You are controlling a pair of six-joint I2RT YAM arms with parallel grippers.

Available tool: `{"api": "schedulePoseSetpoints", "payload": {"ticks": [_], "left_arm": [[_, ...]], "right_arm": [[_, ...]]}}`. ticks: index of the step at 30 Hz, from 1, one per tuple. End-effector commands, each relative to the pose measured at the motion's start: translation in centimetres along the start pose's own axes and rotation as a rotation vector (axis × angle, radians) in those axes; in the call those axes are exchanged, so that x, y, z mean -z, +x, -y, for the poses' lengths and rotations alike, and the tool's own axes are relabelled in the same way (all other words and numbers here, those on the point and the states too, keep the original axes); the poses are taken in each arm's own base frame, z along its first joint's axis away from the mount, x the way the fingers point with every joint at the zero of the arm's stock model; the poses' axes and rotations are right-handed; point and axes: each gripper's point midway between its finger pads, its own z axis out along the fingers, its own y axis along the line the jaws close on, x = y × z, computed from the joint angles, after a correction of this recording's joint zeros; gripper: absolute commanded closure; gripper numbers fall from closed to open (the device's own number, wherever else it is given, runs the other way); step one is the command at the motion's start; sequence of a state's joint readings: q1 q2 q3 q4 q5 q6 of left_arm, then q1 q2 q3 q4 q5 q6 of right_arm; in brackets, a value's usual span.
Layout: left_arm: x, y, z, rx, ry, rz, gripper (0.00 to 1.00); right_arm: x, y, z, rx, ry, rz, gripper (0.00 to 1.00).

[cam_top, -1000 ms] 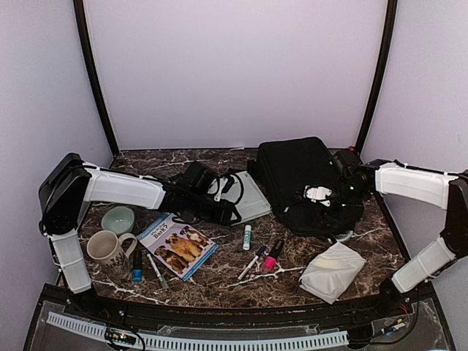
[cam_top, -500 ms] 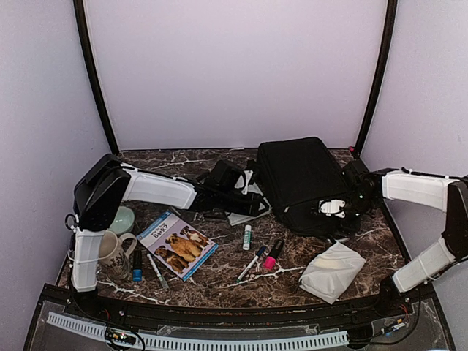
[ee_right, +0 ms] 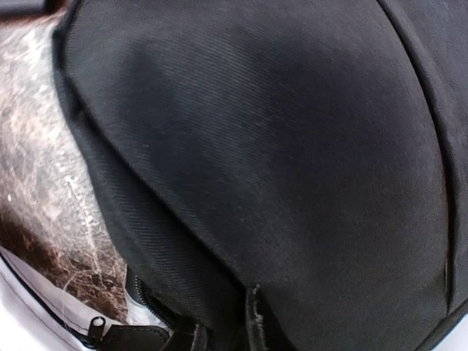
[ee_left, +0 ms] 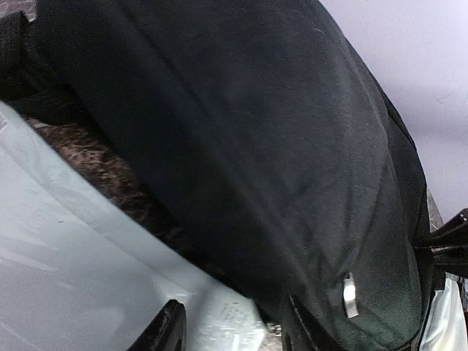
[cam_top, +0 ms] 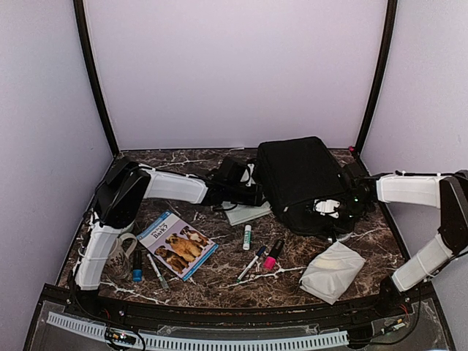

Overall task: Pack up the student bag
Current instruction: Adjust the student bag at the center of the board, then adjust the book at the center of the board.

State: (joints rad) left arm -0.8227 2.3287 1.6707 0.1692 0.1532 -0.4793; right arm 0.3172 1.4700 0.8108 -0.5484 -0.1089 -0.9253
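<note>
The student bag, a big black backpack, lies at the back right of the marble table. My right gripper sits at its near right side, and the wrist view shows the jaws pinched on a fold of the bag's black fabric. From the left, my left gripper reaches the bag's left edge. Its fingers stand apart over the corner of a pale grey-green notebook, right beside the bag, with nothing clamped between them.
The notebook lies half under the left gripper. In front lie a dog book, a mug, a blue bottle, a pen, a glue stick, markers, pink nail polish and a white pouch.
The left arm has swung right, up against the bag's left edge. The right gripper has closed on the bag's fabric. The bag has not visibly shifted.
</note>
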Motion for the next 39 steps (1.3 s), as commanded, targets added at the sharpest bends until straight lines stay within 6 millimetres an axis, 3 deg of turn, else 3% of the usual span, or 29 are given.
{"api": "schedulePoseSetpoints", "payload": {"ticks": [1, 5, 11, 14, 19, 21, 24, 27, 33, 39], "left_arm": [[0.9, 0.5, -4.2, 0.097, -0.064, -0.044, 0.54], [2.7, 3.3, -7.1, 0.185, -0.087, -0.095, 0.55], [5.2, 7.8, -10.5, 0.18, -0.212, -0.209, 0.56], [6.4, 9.2, -12.0, 0.161, -0.289, -0.248, 0.56], [7.4, 9.8, -13.1, 0.131, -0.356, -0.29, 0.56], [7.6, 9.0, -12.5, 0.106, -0.342, -0.275, 0.56], [7.6, 6.2, -10.5, 0.013, -0.28, -0.204, 0.56], [7.1, 2.8, -9.3, -0.063, -0.275, -0.146, 0.56], [4.2, -1.7, -8.4, -0.147, -0.265, -0.061, 0.55], [-0.1, -3.9, -4.5, -0.19, -0.08, -0.025, 0.55]], "right_arm": [[1.2, -1.7, -0.1, -0.028, 0.014, 0.071, 0.89], [3.1, -3.7, 0.1, -0.066, 0.012, 0.15, 0.92], [5.4, -6.2, 0.8, -0.126, 0.019, 0.242, 0.94], [5.9, -6.6, 2.5, -0.202, 0.079, 0.245, 1.0], [6.6, -6.6, 5.6, -0.294, 0.187, 0.225, 1.0], [7.1, -6.3, 7.1, -0.342, 0.248, 0.223, 1.0], [7.3, -4.9, 9.5, -0.421, 0.324, 0.194, 1.0], [7.6, -3.6, 10.7, -0.488, 0.331, 0.19, 1.0], [8.0, -3.2, 10.4, -0.504, 0.336, 0.212, 1.0], [7.7, -3.0, 9.7, -0.512, 0.323, 0.219, 1.0]]}}
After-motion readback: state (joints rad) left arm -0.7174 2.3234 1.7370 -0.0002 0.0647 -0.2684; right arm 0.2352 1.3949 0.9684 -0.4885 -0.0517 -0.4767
